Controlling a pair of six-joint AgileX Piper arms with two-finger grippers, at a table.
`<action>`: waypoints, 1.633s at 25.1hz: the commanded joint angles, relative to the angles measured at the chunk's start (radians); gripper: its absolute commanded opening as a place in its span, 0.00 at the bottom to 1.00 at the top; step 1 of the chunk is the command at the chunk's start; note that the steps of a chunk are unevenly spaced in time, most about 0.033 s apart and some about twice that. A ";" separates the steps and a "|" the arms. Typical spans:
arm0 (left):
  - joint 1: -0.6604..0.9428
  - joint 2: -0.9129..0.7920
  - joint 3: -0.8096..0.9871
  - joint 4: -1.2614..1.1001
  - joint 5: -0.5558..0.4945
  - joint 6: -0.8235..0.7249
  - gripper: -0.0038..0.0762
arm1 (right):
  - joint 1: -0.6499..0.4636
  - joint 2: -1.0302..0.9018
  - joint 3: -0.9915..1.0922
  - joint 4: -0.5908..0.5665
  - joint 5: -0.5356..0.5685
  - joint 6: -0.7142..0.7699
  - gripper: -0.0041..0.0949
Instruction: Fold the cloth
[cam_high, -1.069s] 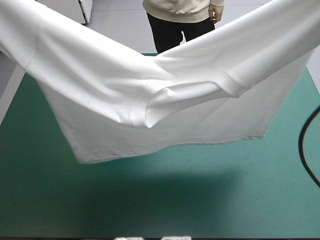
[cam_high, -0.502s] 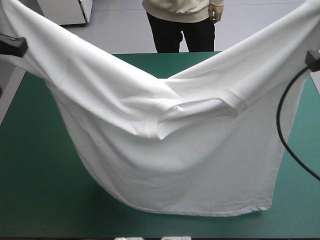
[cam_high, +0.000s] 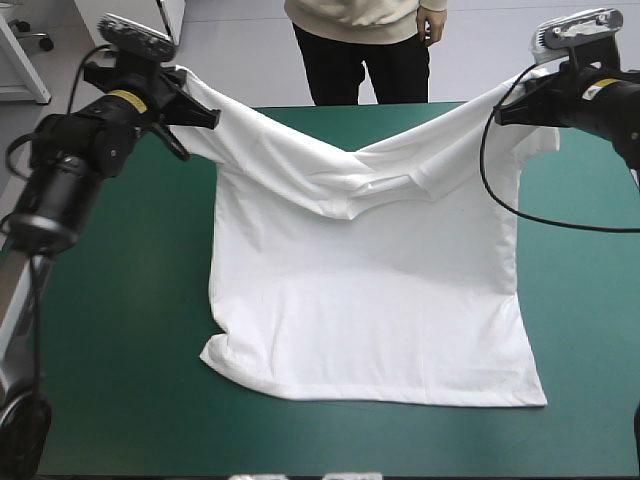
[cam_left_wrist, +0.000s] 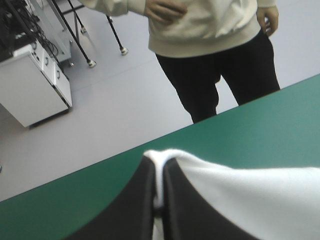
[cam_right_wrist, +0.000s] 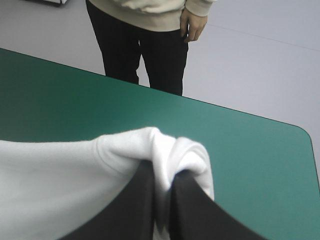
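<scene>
The white T-shirt (cam_high: 370, 290) lies mostly spread on the teal-green table (cam_high: 120, 380), its hem toward the near edge and its shoulders held up near the far edge. My left gripper (cam_high: 205, 118) is shut on the T-shirt at the far left shoulder; white cloth (cam_left_wrist: 240, 195) is pinched between its black fingers (cam_left_wrist: 135, 205), and the left gripper (cam_left_wrist: 159, 200) faces the table's far edge. My right gripper (cam_high: 505, 112) is shut on the T-shirt at the far right shoulder, where a bunched fold (cam_right_wrist: 170, 155) wraps over its fingers (cam_right_wrist: 137, 205). The collar (cam_high: 385, 188) sags between the two grips.
Bare teal-green cover runs on both sides of the shirt and along the near edge (cam_high: 300, 440). The table's far edge (cam_right_wrist: 240, 112) with a rounded corner lies just beyond the right gripper (cam_right_wrist: 162, 210).
Both grippers have come down and moved toward each other. The T-shirt, earlier hanging in the air, now lies with its body and hem flat on the table.
</scene>
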 joint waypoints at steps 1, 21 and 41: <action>-0.006 0.075 -0.022 -0.011 -0.183 -0.016 0.04 | -0.002 0.050 -0.027 0.005 -0.144 -0.026 0.03; -0.006 0.216 -0.024 -0.054 0.017 -0.042 0.60 | -0.023 0.270 -0.093 0.058 0.055 -0.017 0.69; -0.006 -0.312 0.553 -0.248 0.490 -0.005 0.60 | -0.069 -0.353 0.214 0.103 0.368 0.102 0.57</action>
